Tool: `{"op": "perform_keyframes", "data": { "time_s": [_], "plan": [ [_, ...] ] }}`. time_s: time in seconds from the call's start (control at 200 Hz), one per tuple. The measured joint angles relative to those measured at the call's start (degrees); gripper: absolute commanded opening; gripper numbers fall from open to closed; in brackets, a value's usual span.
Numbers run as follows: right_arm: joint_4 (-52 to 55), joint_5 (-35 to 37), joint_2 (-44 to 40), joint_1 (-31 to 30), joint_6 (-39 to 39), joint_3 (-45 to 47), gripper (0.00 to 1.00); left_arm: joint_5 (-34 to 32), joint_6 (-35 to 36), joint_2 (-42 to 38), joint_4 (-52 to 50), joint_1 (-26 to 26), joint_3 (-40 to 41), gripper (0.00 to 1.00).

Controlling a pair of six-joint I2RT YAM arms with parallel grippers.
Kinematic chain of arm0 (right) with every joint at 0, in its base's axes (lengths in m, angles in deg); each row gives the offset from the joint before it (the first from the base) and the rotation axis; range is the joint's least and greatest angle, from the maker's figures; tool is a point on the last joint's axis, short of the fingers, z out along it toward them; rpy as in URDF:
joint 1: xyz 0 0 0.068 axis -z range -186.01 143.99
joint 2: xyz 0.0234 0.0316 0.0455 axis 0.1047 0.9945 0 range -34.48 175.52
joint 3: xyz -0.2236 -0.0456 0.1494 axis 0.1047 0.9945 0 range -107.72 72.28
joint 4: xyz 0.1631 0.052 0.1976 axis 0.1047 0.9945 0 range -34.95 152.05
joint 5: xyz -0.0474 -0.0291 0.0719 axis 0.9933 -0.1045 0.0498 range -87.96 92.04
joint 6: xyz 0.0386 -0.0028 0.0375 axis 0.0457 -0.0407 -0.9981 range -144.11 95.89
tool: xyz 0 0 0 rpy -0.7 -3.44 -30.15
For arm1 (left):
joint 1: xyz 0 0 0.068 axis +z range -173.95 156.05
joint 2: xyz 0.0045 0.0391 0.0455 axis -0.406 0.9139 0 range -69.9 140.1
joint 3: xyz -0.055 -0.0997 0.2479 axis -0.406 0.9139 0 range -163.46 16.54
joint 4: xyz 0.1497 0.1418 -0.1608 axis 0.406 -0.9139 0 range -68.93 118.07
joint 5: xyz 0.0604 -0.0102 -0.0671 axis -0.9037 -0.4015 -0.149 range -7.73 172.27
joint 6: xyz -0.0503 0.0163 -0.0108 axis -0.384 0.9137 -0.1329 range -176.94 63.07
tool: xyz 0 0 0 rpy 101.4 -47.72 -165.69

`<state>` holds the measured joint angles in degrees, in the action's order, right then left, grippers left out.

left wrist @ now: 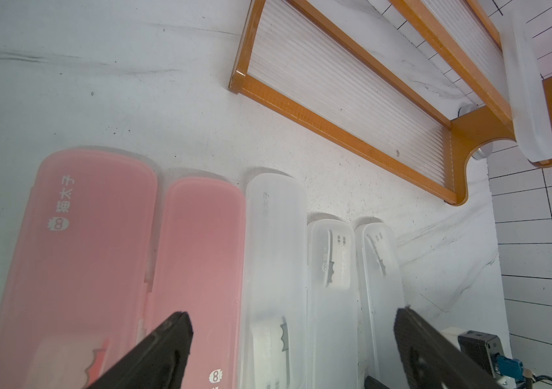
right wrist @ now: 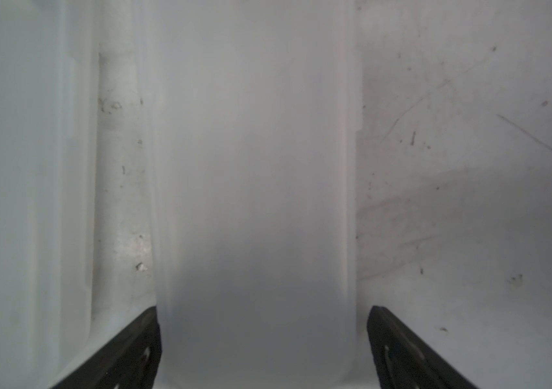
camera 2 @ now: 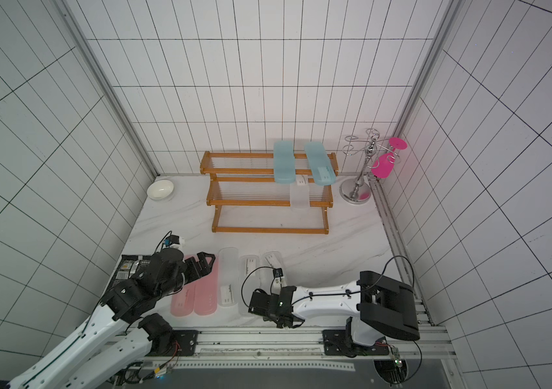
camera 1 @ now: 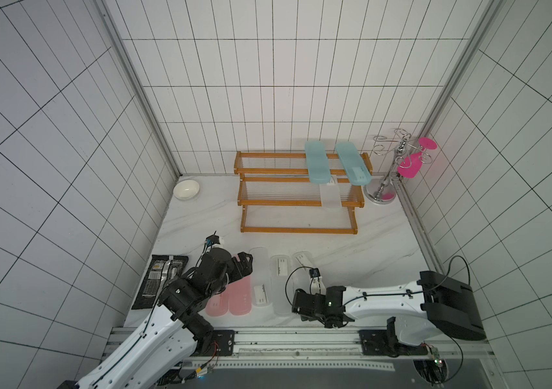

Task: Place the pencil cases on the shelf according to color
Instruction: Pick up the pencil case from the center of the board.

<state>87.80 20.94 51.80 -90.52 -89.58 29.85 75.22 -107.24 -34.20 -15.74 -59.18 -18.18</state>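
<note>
Near tabletop (camera 1: pixel 352 262): right hand (right wrist: pixel 264 310) spread, straddling frosted clear plastic pencil case (right wrist: pixel 254 168), ready to pinch; left hand (left wrist: pixel 293 315) spread, empty, above pink translucent cases (left wrist: pixel 92 252). Orange-brown wooden shelf (camera 1: pixel 298 230) sorts by tier: teal pair (camera 1: pixel 316 163) top, clear one (camera 1: pixel 330 198) middle.

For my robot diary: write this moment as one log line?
left claw open | right claw open, straddling long frosted clear plastic pencil case | case lying on white marble table
</note>
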Motion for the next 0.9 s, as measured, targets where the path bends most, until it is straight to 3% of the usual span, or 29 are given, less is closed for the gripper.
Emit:
{"op": "perform_keyframes", "data": {
  "time_s": [0.32, 0.675, 0.9],
  "plan": [
    [-3.1, 0.1, 2.5, 0.1, 0.0, -1.3, 0.90, -0.2, 0.8, 1.2, -0.3, 0.0, -1.4, 0.98],
    [-3.9, 1.0, 1.9, 0.1, -1.0, -0.7, 0.73, -0.4, 0.9, 0.2, -1.3, 0.0, -2.5, 0.98],
    [-3.0, 1.6, -0.3, 0.0, -1.7, 0.4, 0.66, -2.4, 3.0, -3.7, -4.5, 0.0, -8.6, 0.98]
  ]
}}
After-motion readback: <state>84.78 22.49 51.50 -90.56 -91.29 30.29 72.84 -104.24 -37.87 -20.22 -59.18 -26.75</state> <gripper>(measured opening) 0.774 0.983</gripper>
